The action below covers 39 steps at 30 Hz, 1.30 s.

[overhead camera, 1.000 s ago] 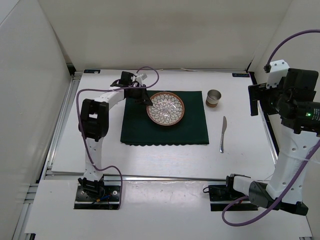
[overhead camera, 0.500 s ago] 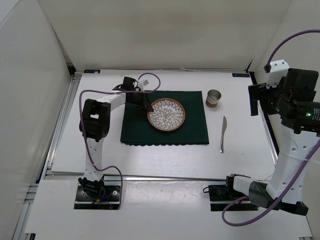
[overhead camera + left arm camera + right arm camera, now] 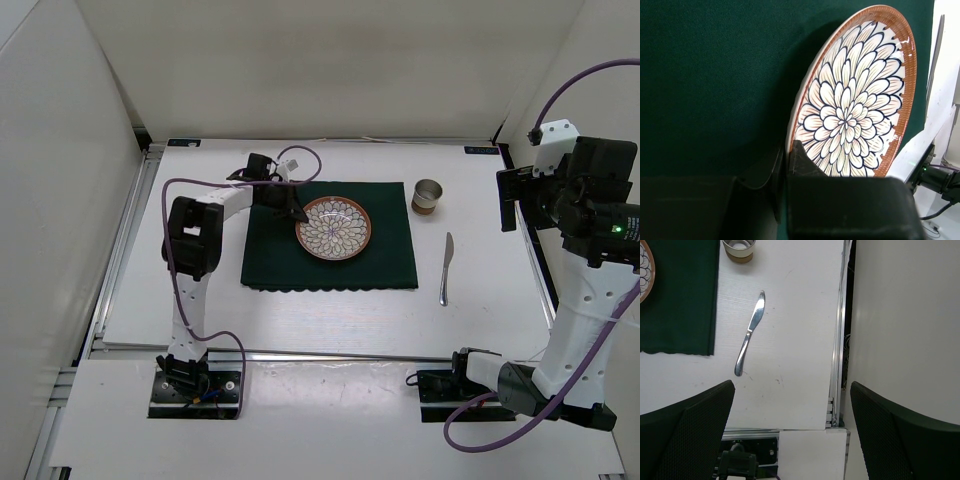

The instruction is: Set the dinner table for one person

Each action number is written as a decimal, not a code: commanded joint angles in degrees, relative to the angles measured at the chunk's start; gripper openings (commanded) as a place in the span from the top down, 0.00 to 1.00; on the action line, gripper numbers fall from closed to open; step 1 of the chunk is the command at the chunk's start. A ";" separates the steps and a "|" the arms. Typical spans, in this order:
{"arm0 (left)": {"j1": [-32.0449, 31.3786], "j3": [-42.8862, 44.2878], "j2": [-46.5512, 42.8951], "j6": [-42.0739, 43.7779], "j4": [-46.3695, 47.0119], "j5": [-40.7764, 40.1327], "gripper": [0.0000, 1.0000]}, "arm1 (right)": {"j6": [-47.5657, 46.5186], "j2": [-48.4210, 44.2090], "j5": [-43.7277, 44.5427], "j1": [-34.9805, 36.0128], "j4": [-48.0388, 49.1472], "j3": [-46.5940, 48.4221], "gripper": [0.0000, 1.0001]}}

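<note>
Since a second ago the plate (image 3: 334, 229) has slid a little right and nearer on the mat (image 3: 385, 255), and the left gripper (image 3: 292, 211) has gone with it. That gripper is clamped on the plate's far-left rim, one finger (image 3: 802, 161) on each side. The table (image 3: 490, 300) fills the middle of the scene, with the mat at its centre. A cup (image 3: 427, 195) stands just off the mat's far right corner. A knife (image 3: 446, 268) lies on the table right of the mat. The right gripper (image 3: 791, 390) hangs high on the right, spread wide, holding nothing.
</note>
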 commanded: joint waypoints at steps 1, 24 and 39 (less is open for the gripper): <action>-0.36 2.17 -1.11 0.54 2.58 0.00 0.90 | 0.79 -0.44 -1.04 -0.84 -5.52 0.73 0.00; 3.07 2.97 0.56 1.07 2.58 -2.99 0.90 | 1.31 -0.44 -1.58 -0.84 -5.52 0.20 0.00; 3.07 2.97 -2.51 1.07 2.58 -4.66 0.00 | 1.31 1.31 -4.04 -0.84 -5.52 0.21 0.00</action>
